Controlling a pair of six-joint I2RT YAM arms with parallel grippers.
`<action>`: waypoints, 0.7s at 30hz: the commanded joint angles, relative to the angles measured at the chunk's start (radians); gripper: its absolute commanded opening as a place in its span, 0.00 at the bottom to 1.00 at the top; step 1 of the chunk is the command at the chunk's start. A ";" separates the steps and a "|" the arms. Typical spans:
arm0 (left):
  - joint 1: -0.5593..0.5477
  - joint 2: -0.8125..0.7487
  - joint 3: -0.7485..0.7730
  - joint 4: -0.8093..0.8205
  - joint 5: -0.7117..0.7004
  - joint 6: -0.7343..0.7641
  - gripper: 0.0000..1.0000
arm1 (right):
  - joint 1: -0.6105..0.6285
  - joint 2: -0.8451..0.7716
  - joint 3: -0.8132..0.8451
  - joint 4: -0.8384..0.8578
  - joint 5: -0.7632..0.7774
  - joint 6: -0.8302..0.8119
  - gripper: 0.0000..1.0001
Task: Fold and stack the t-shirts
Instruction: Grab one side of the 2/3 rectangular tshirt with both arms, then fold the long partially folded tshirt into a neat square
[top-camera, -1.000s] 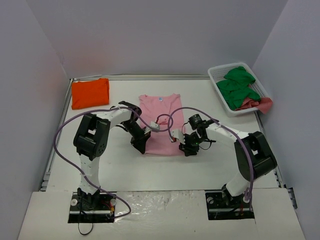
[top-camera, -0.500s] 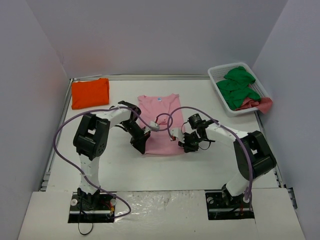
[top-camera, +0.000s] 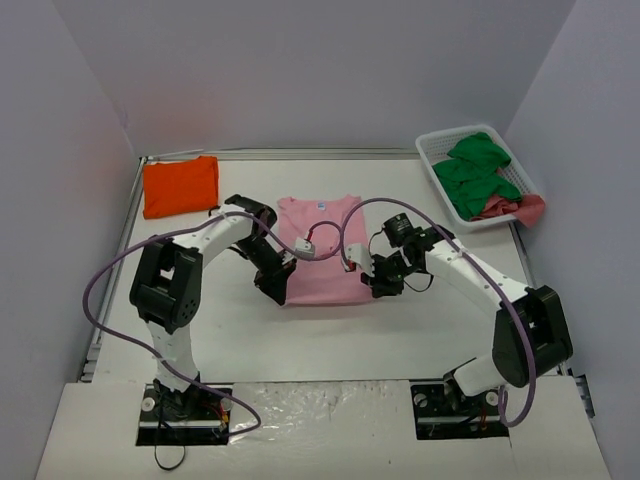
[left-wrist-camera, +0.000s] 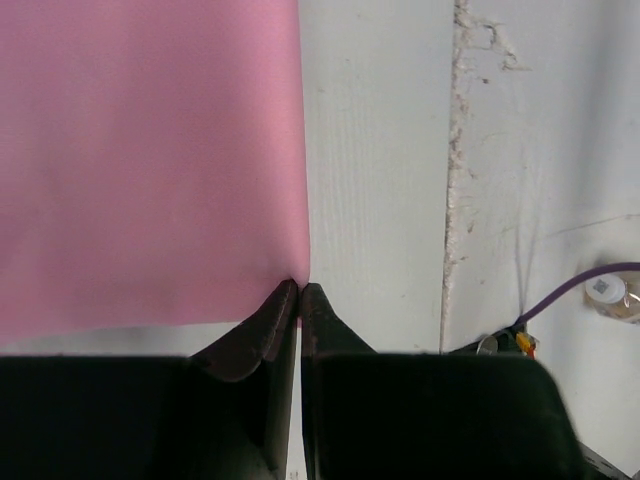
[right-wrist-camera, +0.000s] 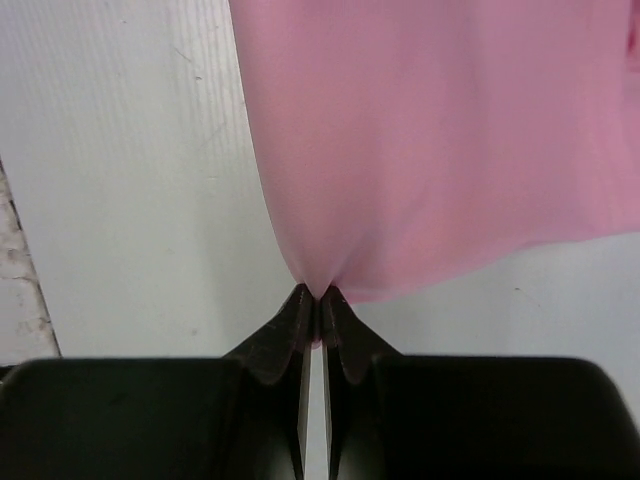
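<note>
Here the pink t-shirt (top-camera: 325, 255) is in the middle of the worktop (top-camera: 330, 345), its near hem lifted off it by both end effectors. Its long axis runs near to far, with the neck opening at the far end and the hem at the near end. The left end effector (top-camera: 279, 290) is pressed together on the near-left corner of the hem, pinching a bit of pink cloth between its dark fingers (left-wrist-camera: 262, 330). The right end effector (top-camera: 386, 284) is also clamped on the shirt, at its near-right edge, where the cloth is drawn into a small peak at the tips. The orange t-shirt (top-camera: 181, 186) sits folded in a rectangle at the far-left corner, well apart and slightly wider than deep. At the far right, a white slatted basket (top-camera: 440, 137) holds crumpled green cloth (top-camera: 478, 172). A reddish-pink cloth (top-camera: 522, 209) spills over its near end.
</note>
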 joint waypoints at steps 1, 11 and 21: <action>0.003 -0.081 0.026 -0.170 0.021 0.109 0.02 | 0.016 -0.087 0.052 -0.181 -0.046 -0.015 0.00; -0.004 -0.194 0.037 -0.456 0.056 0.274 0.02 | -0.005 -0.197 0.101 -0.361 -0.132 -0.066 0.00; -0.031 -0.320 0.072 -0.443 0.029 0.193 0.02 | -0.035 -0.232 0.156 -0.438 -0.158 -0.104 0.00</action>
